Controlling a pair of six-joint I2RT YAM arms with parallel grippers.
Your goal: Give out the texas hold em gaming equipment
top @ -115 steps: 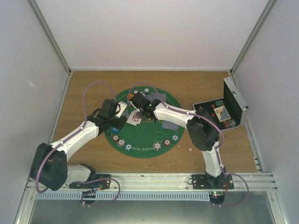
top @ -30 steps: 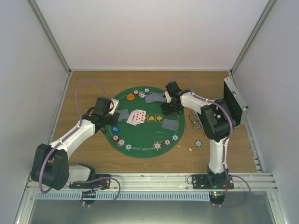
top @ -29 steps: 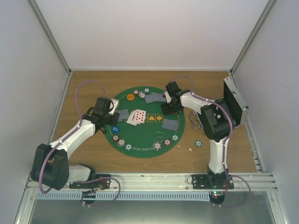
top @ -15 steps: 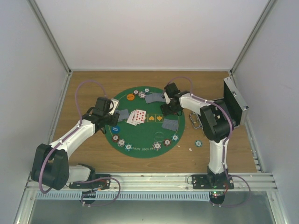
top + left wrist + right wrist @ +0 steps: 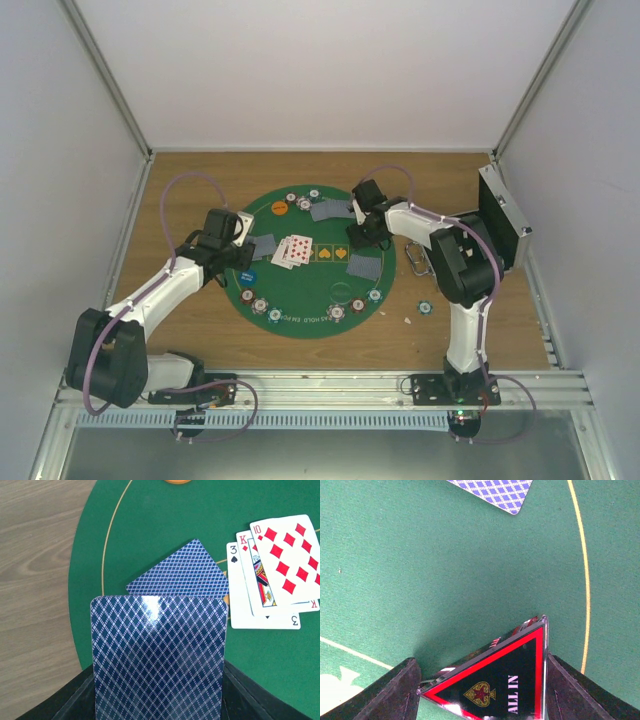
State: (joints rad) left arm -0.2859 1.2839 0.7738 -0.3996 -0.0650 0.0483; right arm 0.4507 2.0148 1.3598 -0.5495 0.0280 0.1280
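A blue-backed playing card [image 5: 159,655] stands between the jaws of my left gripper [image 5: 159,692], which is shut on it above the mat's left side [image 5: 246,248]. Just beyond it, another face-down card [image 5: 180,572] lies on the felt. Three face-up cards [image 5: 280,560] are fanned to its right. My right gripper [image 5: 482,687] is over the mat's right part [image 5: 358,232]. Its fingers [image 5: 400,690] press both sides of the black and red triangular "ALL IN" marker [image 5: 505,680].
The round green mat [image 5: 300,295] carries chips along its near rim [image 5: 260,305], an orange disc [image 5: 279,208], a blue disc [image 5: 247,278] and face-down cards [image 5: 365,266]. One chip [image 5: 425,307] lies on the wood. The open metal case [image 5: 505,225] stands at the right.
My right gripper's jaws have moved right and down and are now wider open, around the triangular marker. The left arm and its card have not moved.
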